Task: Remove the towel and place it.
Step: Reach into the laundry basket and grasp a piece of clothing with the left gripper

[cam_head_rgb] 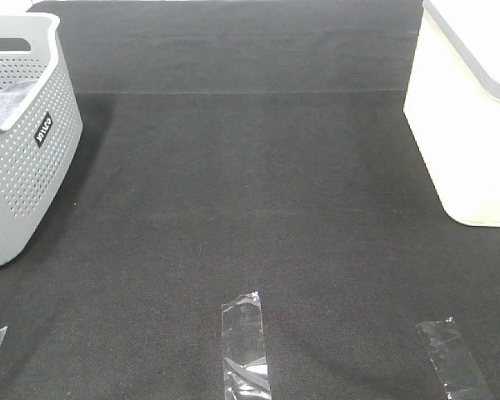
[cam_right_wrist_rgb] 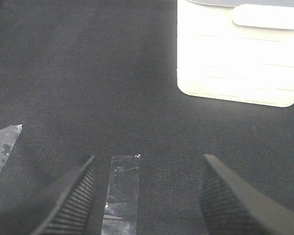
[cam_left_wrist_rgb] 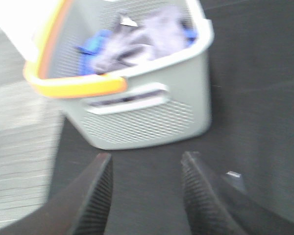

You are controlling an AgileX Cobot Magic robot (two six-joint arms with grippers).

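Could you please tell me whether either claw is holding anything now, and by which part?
Nothing is held. The left claw and the right claw both stand open and empty; the towel lies in the basket.

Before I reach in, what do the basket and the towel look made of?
The basket is probably moulded grey plastic, matte, walls perforated with small holes. The towel looks like soft grey-lavender fabric, crumpled into folds; blur hides the weave.
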